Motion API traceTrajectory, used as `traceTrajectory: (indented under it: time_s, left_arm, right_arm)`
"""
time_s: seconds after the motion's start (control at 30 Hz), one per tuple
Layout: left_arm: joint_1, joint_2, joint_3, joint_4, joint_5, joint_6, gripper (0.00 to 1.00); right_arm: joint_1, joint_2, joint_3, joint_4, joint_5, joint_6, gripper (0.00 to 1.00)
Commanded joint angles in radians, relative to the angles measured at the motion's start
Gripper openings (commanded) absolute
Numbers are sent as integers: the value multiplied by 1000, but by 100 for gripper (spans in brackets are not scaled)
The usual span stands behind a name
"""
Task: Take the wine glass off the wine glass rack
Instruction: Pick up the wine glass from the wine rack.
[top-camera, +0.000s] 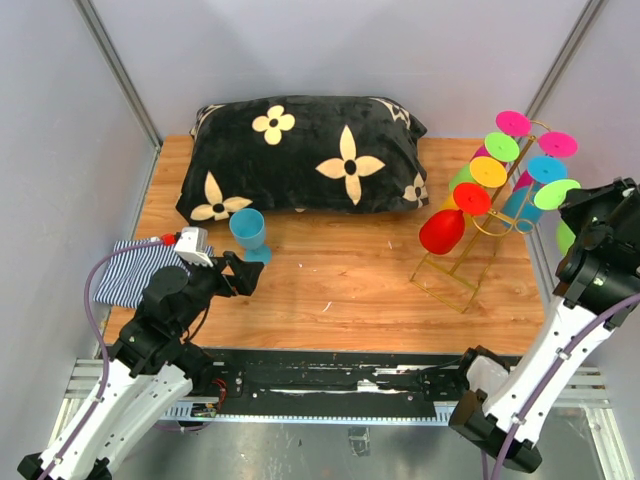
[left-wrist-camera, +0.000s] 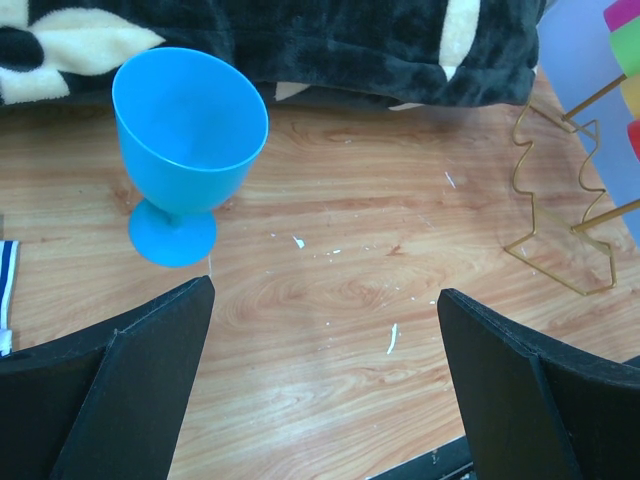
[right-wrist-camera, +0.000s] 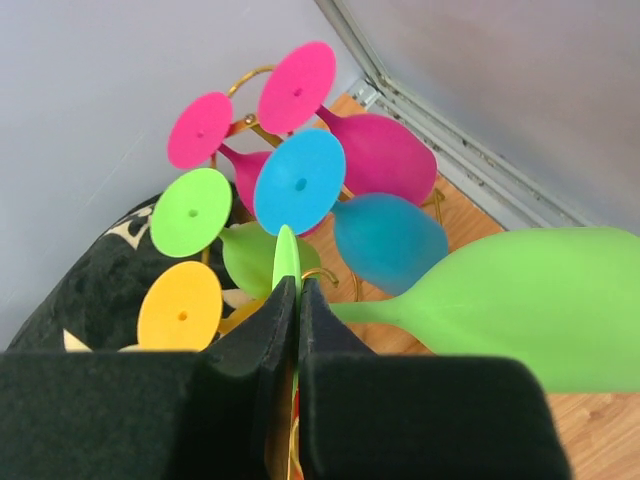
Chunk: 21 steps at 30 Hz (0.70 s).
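Note:
The gold wire wine glass rack (top-camera: 462, 272) stands at the right of the table, with several coloured wine glasses hanging on its slanted rails. My right gripper (right-wrist-camera: 298, 290) is shut on the thin foot of a light green wine glass (right-wrist-camera: 530, 305), whose bowl points right. In the top view that foot (top-camera: 556, 193) sits at the rack's right rail beside my right gripper (top-camera: 580, 205). My left gripper (left-wrist-camera: 325, 300) is open and empty over bare wood, near a blue wine glass (left-wrist-camera: 187, 140) standing upright on the table (top-camera: 247, 230).
A black pillow with cream flowers (top-camera: 305, 155) lies along the back. A striped cloth (top-camera: 135, 270) lies at the left edge. The rack's base frame (left-wrist-camera: 560, 235) shows at the right of the left wrist view. Grey walls enclose the table.

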Motion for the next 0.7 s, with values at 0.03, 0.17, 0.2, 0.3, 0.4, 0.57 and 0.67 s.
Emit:
traceTrajectory:
  time_s: [0.03,0.17,0.2,0.3,0.4,0.57,0.67]
  left_arm:
    - [6,-29,-5,22,-1,16,100]
    - [6,-42,-5,22,-2,16,100]
    - [6,-44,-5,22,-1,16,100]
    - [6,-47,-5,22,-2,16,100]
    - [6,-58,-6,21,-4,16,100]
    - [6,-73,-6,22,-6,18,100]
    - [6,-73,-6,22,-8,18,100]
  right_arm:
    - [-23,-44,110,-68,-17,-128,1]
    - [-20,-79,145,-103,-194,-193,1]
    - [-13,-98,153,-113,-225,-201,1]
    - [25,-137,171,-106,-326,-211,1]
    - [115,-136,199,-73,-434,-261,1]
    - [270,-117,254,-47,-593,-295,1]
    - [307,-144,222,32,-715,-267,1]
